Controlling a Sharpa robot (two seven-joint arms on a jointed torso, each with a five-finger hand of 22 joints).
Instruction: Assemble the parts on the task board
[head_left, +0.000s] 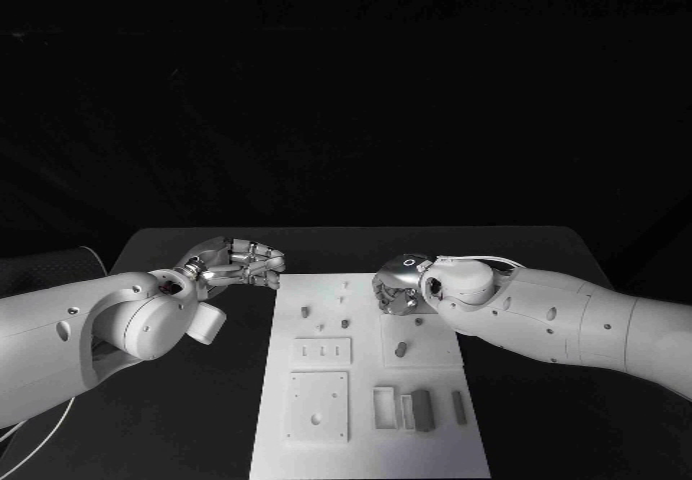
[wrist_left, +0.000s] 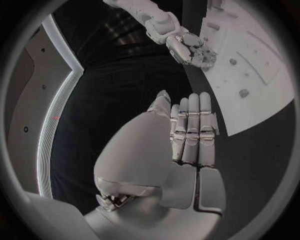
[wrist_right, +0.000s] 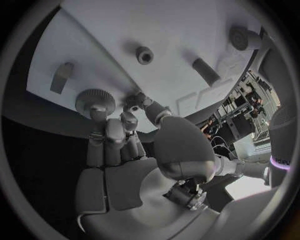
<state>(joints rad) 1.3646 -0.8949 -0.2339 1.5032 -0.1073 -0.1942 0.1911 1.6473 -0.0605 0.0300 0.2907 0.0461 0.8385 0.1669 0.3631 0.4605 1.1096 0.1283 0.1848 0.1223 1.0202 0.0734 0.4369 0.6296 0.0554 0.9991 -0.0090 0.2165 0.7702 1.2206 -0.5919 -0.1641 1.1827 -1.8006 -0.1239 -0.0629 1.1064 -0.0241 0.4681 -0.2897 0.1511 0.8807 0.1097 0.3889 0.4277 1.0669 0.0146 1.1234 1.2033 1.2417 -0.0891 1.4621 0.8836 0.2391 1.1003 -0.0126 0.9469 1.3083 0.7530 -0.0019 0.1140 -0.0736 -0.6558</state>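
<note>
Task board (head_left: 368, 400) bearing small parts (head_left: 402, 349), right hand (head_left: 400, 290) above

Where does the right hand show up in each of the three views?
Head view: the right hand sits over the task board's far right part, right of centre.
Left wrist view: it appears near the top, at the board's edge.
Right wrist view: its own palm and fingers fill the lower middle.
Shared landmark: the white task board.
</note>
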